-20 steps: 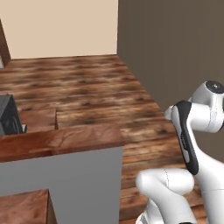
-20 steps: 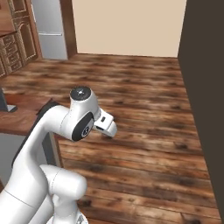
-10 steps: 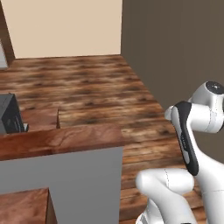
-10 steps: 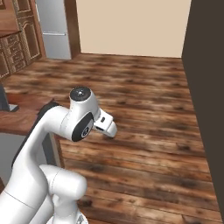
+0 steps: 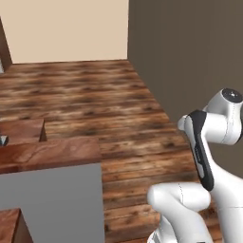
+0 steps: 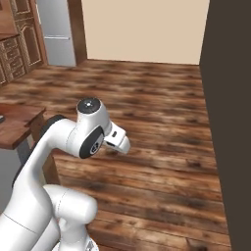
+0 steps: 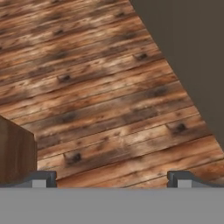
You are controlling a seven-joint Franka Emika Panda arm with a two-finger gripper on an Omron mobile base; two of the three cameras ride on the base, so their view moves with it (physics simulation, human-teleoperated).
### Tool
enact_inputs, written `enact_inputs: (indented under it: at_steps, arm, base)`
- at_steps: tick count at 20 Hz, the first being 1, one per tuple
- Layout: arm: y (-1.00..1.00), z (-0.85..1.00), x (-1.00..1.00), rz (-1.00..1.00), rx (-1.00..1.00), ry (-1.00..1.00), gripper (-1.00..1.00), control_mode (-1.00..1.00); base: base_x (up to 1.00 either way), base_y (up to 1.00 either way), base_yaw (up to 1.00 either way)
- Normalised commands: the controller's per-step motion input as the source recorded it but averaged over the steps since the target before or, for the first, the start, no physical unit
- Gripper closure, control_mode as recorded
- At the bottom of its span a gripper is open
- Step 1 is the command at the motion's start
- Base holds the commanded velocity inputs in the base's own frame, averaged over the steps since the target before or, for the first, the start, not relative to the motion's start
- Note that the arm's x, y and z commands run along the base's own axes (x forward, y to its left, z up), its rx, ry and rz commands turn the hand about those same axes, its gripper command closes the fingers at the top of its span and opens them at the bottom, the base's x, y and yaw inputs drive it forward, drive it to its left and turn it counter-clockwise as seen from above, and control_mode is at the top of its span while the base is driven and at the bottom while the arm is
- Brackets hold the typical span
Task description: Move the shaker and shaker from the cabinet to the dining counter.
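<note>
One gripper, fingers spread wide and empty, hangs over plank floor. One reddish-brown dining counter stands at left. One dark wall at right. Shakers' whereabouts cannot be told.

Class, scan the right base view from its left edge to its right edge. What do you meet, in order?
Brown wood cabinets → grey refrigerator → cream back wall → dark wall.
</note>
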Motion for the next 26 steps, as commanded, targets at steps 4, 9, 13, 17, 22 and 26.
enact_inputs:
  at_steps: [4,9,13,17,22,26]
  arm:
    - [0.0,0.0,0.0,0.0,0.0,0.0,-1.0,1.0]
    - [0.0,0.0,0.0,0.0,0.0,0.0,-1.0,1.0]
    - [0.0,0.0,0.0,0.0,0.0,0.0,-1.0,1.0]
    - [0.0,0.0,0.0,0.0,0.0,0.0,-1.0,1.0]
    - [0.0,0.0,0.0,0.0,0.0,0.0,-1.0,1.0]
    - [0.0,0.0,0.0,0.0,0.0,0.0,-1.0,1.0]
  base:
    - [0.2,-0.62,0.0]
    - [0.68,-0.29,0.02]
    - [0.82,-0.07,0.24]
    - [0.8,-0.07,0.31]
    - [0.8,-0.07,0.3]
    - [0.8,-0.07,0.3]
